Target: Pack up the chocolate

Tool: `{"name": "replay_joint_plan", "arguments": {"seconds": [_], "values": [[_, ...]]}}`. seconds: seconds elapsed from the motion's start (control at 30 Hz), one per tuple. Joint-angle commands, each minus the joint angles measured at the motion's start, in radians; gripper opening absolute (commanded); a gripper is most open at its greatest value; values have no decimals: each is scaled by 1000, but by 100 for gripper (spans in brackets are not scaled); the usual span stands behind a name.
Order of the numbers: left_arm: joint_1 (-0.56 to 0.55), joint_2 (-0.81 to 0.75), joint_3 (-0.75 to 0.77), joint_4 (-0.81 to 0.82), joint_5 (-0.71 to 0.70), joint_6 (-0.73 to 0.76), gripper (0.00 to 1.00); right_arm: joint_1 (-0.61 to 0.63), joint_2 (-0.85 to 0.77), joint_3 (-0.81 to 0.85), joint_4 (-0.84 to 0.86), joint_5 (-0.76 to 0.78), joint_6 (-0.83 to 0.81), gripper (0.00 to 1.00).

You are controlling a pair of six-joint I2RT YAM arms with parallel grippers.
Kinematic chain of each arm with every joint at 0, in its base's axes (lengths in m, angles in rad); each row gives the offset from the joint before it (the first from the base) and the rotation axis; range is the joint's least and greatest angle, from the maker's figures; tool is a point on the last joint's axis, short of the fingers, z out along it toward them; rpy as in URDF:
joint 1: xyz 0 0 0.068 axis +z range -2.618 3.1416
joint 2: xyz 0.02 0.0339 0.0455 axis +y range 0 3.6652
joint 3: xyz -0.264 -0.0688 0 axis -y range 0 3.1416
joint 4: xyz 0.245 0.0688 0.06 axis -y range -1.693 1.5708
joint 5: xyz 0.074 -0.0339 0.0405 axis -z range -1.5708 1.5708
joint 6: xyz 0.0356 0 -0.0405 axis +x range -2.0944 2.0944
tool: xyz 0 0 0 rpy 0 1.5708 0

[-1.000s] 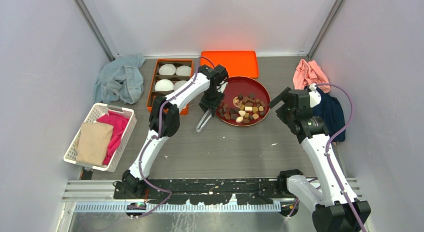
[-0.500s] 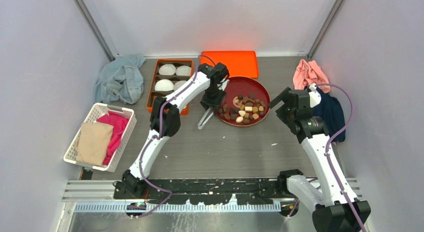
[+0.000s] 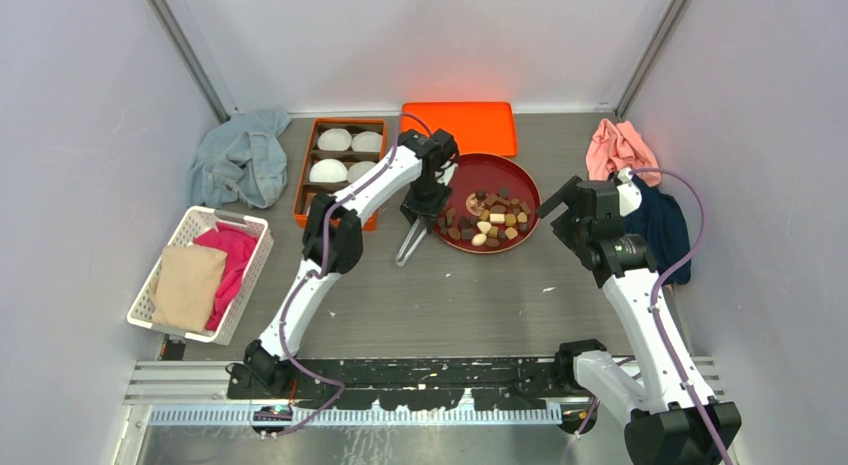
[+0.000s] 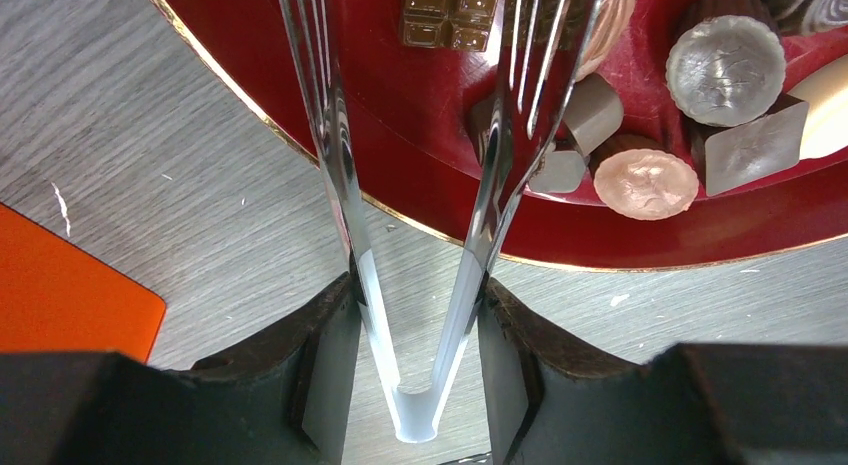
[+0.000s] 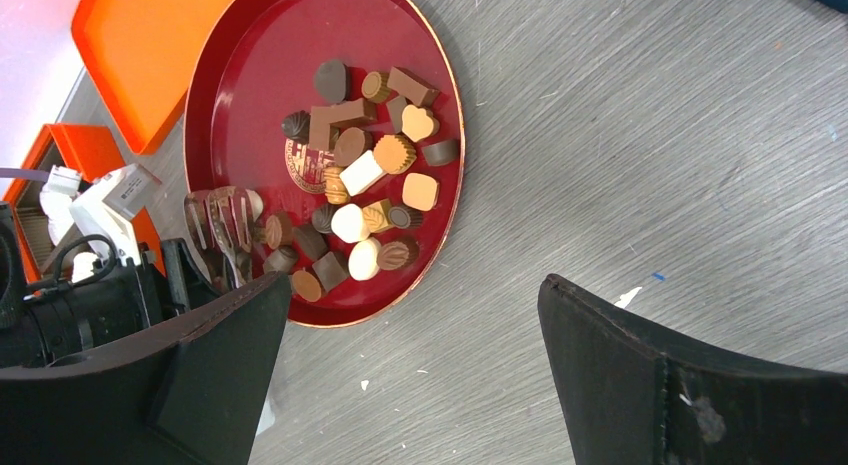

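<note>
Left arm [image 3: 365, 185] stretched forward to the red round tray's [image 3: 500, 169] left rim, left gripper [image 4: 415, 335] clamping shiny metal tongs [image 4: 338, 155], tines apart over the chocolates [image 3: 489, 219] heaped in the tray, right arm [image 3: 640, 295] raised beside the tray, right gripper [image 5: 415, 355] spread wide, holding nothing.

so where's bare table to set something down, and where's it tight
The widest bare table lies in front of the red tray, between left arm and right arm. A narrower strip separates tray and right arm. Crowded along the back: orange box, orange lid, tray, and the left gripper holding tongs at the tray's left rim.
</note>
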Motion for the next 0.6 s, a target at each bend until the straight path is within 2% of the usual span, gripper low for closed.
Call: {"name": "replay_joint_plan", "arguments": {"seconds": [0.0,0.27,0.57], "values": [[-1,-6,46,-26,-7,1,46,-1,-15,5,30,2,-5,100],[-2,-32,49,-22,1,-5,45,0,-19,3,28,2,-3,100],[-2,-144,18,23,5,-25,41,0,-13,6,30,0,-4,100]]}}
